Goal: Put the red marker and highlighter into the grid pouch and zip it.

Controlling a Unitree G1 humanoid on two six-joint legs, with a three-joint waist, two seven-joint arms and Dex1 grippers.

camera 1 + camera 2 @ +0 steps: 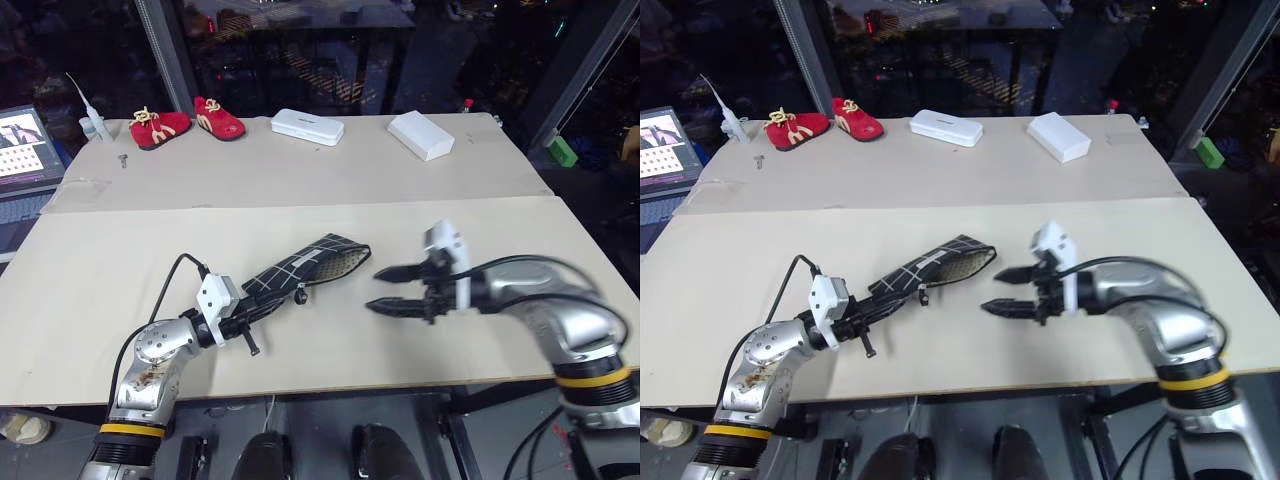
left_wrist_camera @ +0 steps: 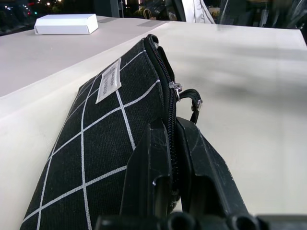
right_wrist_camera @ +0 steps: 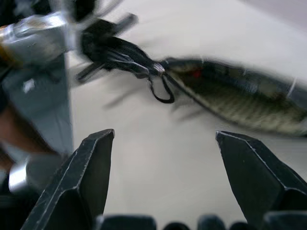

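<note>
Presently noted, largest item first:

Table: a wide pale beige board tabletop point(image 1: 330, 170), made of two panels with a seam running across, is seen bearing all items.

Grid pouch: a flat black fabric pouch with thin white grid lines point(image 1: 305, 262) is held raised off the near panel, slanted, its far end open so that a patterned lining is visible. A small white label and a black zipper pull cord point(image 2: 194, 103) are seen on it. A red spot is glimpsed inside the mouth in the right wrist view; its identity cannot be told.

Left gripper: the black two-fingered left gripper point(image 1: 258, 308) is clamped together on the near end of the grid pouch, along the zipper line.

Right gripper: the black two-fingered right gripper point(image 1: 393, 290) is found just beside the pouch's open end, apart from it, fingers spread wide and holding nothing.

White cases: two white rectangular hard cases point(image 1: 308, 127) point(image 1: 421, 135) are recorded on the far panel.

Shoes: a pair of small red shoes point(image 1: 186, 123) is recorded at the far left.
</note>
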